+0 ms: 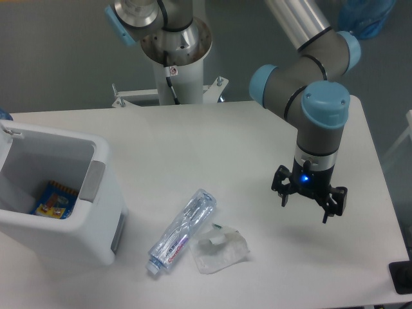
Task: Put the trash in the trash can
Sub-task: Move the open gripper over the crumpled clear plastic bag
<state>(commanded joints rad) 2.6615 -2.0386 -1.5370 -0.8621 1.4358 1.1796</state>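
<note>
— White tabletop [212, 148] fills most of the view, with grey floor behind it. What sits on it?

— At the left stands the white trash can [96, 193], with a grey handle panel on the side that faces right. Its left part runs out of the picture. Inside, at the bottom, lies a blue and yellow packet [51, 201], partly hidden by the near wall.

— And the trash?

— The crushed plastic bottle [181, 230] lies flat near the front edge, to the right of the can and apart from it, cap end toward the camera, with a white-purple label. Just beside it on the right is the crumpled plastic wrapper [219, 248], touching or nearly touching the bottle; which one cannot be told.

— Where is the tool?

— The gripper [309, 205] points down over the table's right part, well apart from both pieces. Its dark fingers are spread and hold nothing; a blue light glows on its body.

— Anything between it and the trash?

— Only bare table.

— What else is around?

— The arm's base column [175, 58] stands at the back edge on a bracket. A dark object [402, 278] is cut off at the lower right corner, and something blue [367, 16] at the top right is too cropped to identify.
</note>
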